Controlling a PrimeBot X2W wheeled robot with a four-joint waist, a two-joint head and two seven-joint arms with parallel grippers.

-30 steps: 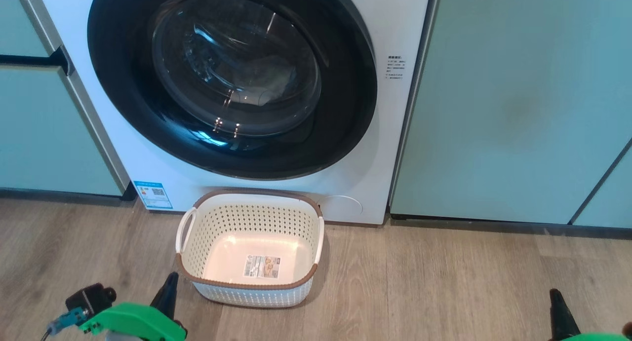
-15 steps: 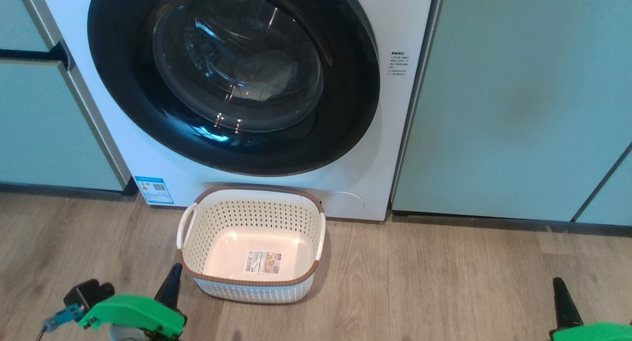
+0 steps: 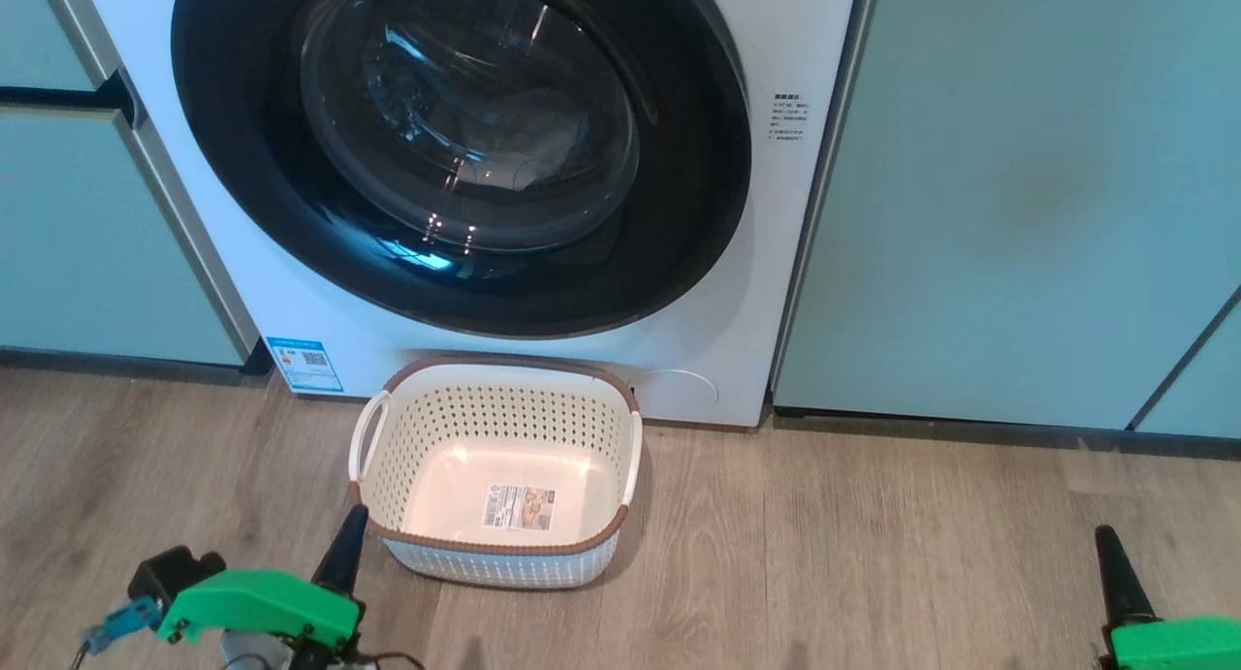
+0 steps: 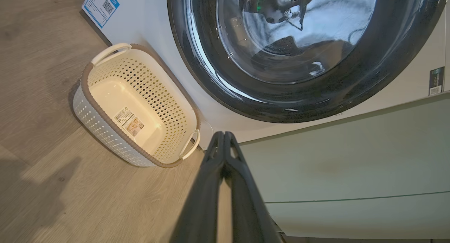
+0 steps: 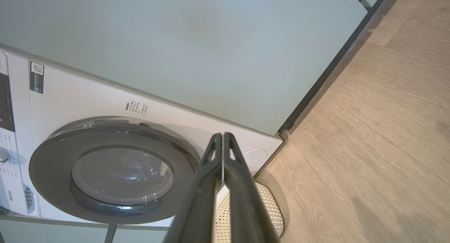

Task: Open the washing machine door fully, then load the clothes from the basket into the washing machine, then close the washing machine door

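left gripper (image 3: 353, 529) and right gripper (image 3: 1107, 544) clenched empty, fingers pointing forward and slightly down; left well away from the basket (image 3: 490, 428).

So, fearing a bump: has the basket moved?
No. The basket keeps its spot beside the blue label on the washing machine; the whole head view slid, so the camera moved.

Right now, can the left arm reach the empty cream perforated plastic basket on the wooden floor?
Probably yes. The left arm holds its shut jaws in the air, well away from the cream perforated plastic basket, nothing between them; they would need opening to grip.
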